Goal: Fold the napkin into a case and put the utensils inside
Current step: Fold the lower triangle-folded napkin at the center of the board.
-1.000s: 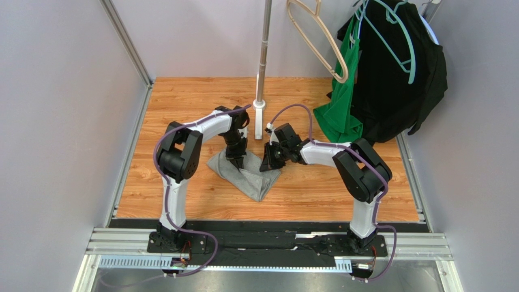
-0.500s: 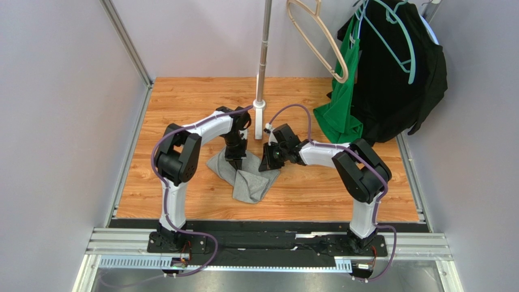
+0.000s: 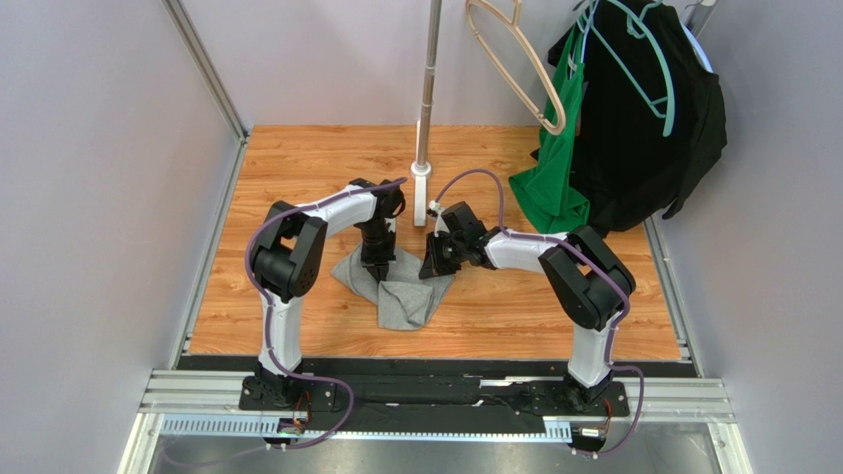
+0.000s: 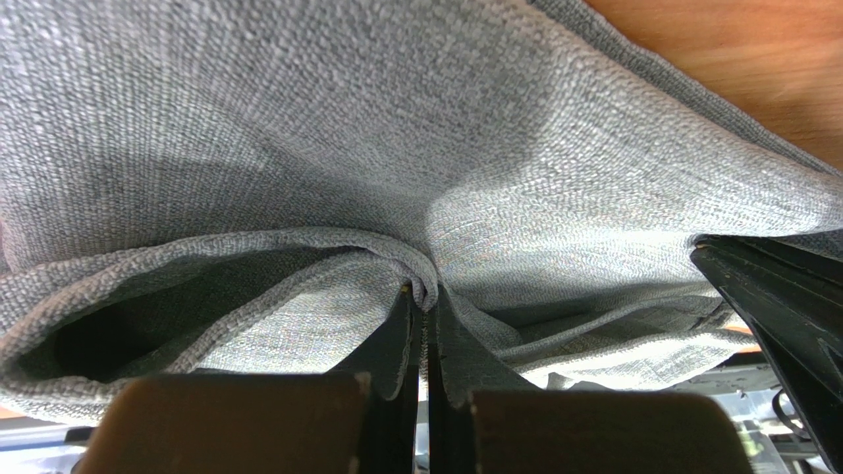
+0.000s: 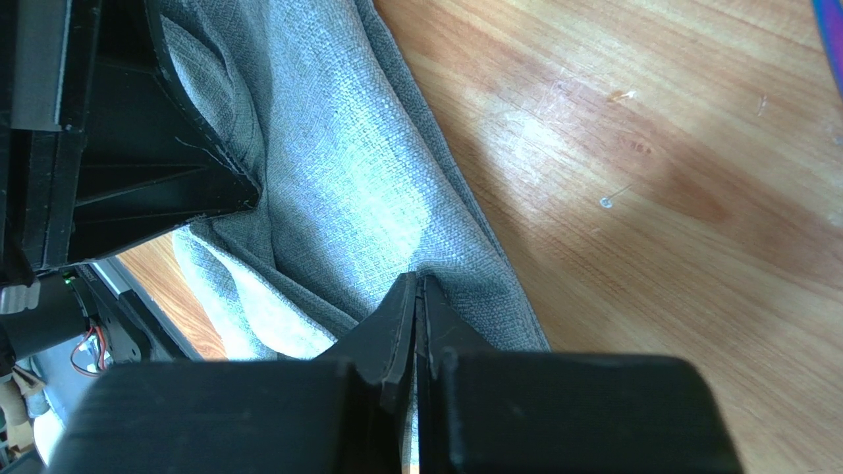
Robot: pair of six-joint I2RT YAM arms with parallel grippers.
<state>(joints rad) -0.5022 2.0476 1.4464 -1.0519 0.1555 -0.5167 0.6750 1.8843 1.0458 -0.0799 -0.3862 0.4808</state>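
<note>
Near the middle of the table, the napkin lies crumpled, with one lobe trailing toward the arm bases. The left gripper is clamped on a pinched fold near the cloth's middle. The right gripper is clamped on the cloth's right edge (jaws pressed together, fabric at the tips). The cloth bunches between the two grippers. Bare wood lies to the left, the right and the near side. A pole base stands just beyond the grippers.

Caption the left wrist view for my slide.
Left gripper shut on a pinched fold of the grey napkin, wooden table showing at top right.
</note>
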